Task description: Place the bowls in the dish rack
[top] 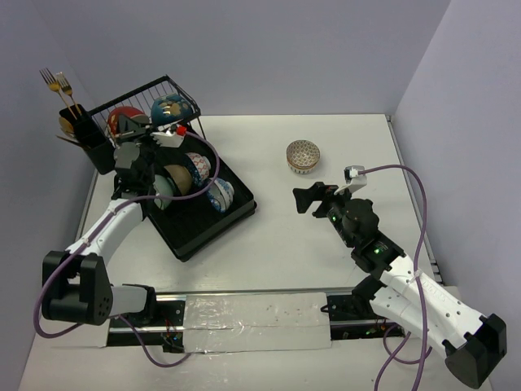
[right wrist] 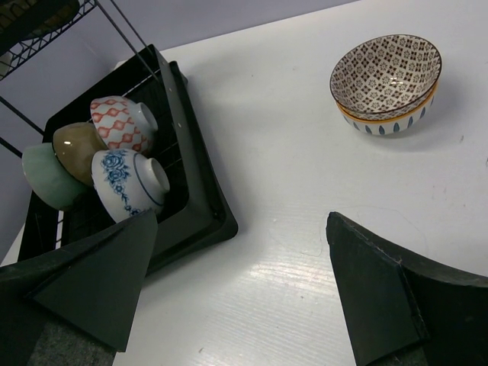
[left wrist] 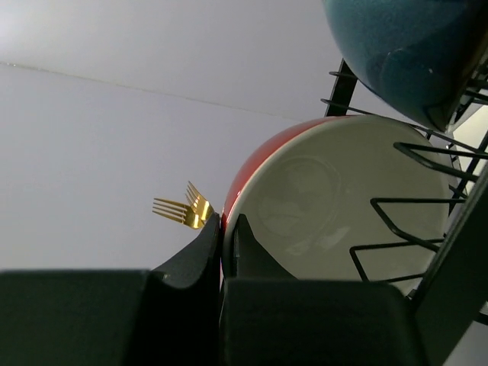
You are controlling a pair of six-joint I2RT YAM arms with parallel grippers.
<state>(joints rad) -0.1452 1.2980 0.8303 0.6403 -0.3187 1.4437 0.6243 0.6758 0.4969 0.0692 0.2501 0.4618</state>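
Observation:
The black dish rack [top: 238,213] stands at the left of the table. In its wire upper tier my left gripper [top: 130,126] is shut on the rim of a red bowl [left wrist: 335,191] with a white inside. A teal bowl [left wrist: 404,46] sits beside it in that tier. On the rack's lower tray lie a blue-flowered bowl [right wrist: 126,183], a brown bowl [right wrist: 76,141], a mint green bowl [right wrist: 42,175] and a red-patterned bowl [right wrist: 118,122]. Two stacked patterned bowls [right wrist: 385,76] rest on the table right of the rack. My right gripper [right wrist: 242,221] hovers open over bare table near that stack, holding nothing.
A black utensil cup [top: 88,138] with gold forks [left wrist: 185,210] hangs at the rack's far left corner. Grey walls close in the back and right sides. A taped strip [top: 252,314] runs between the arm bases at the near edge.

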